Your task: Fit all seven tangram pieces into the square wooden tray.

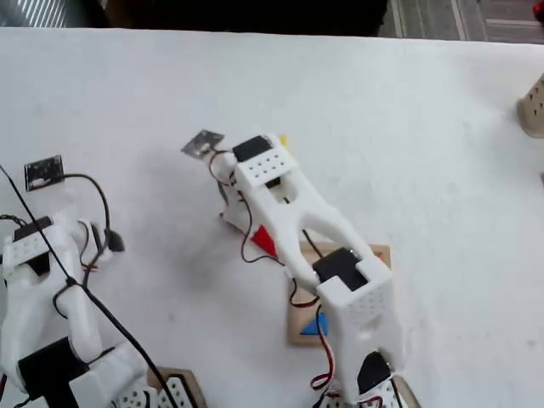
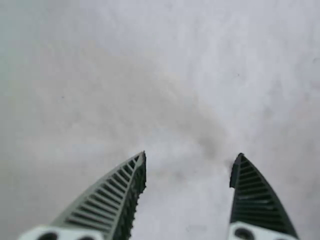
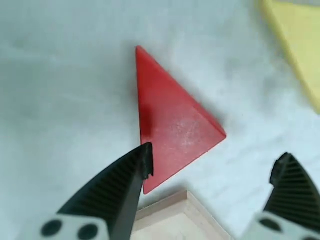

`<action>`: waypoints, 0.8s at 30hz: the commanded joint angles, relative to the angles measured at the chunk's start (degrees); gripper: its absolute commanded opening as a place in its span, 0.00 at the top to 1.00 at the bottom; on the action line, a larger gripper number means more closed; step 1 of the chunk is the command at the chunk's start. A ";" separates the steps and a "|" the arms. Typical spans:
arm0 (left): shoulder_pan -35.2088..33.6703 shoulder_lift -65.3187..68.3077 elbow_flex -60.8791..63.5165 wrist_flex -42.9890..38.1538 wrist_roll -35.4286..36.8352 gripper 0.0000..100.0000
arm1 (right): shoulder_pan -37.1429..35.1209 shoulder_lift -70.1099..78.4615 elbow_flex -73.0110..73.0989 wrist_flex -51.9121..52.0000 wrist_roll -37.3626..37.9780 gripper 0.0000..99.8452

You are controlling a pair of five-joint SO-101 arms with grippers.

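Note:
A red triangle (image 3: 172, 125) lies flat on the white table, just off a corner of the wooden tray (image 3: 175, 215). My right gripper (image 3: 215, 160) hangs open above it, one finger over the triangle's edge and the other off to the side, holding nothing. A yellow piece (image 3: 295, 40) lies farther out. In the high view the right arm stretches over the tray (image 1: 378, 253), which holds a blue piece (image 1: 316, 325), and the red triangle (image 1: 263, 240) peeks out beside the arm. My left gripper (image 2: 190, 165) is open over bare table.
The left arm (image 1: 34, 280) sits at the near left edge with its cables. A tan perforated object (image 1: 531, 106) stands at the far right edge. Wooden arm bases (image 1: 183, 387) line the near edge. The white table (image 1: 408, 127) stretches wide behind the arms.

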 commanded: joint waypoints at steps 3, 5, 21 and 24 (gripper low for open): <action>-0.22 -2.33 -0.26 0.18 0.00 0.73 | -0.04 1.80 -1.85 -0.75 0.00 0.64; -0.22 -2.33 -0.26 0.18 0.00 0.73 | -0.75 2.42 -1.85 -0.66 -0.18 0.64; -0.22 -2.33 -0.26 0.18 0.00 0.73 | -1.80 5.05 -1.93 -2.77 -0.35 0.64; -0.22 -2.33 -0.26 0.18 0.00 0.73 | -1.80 4.88 -1.93 -2.77 -0.18 0.66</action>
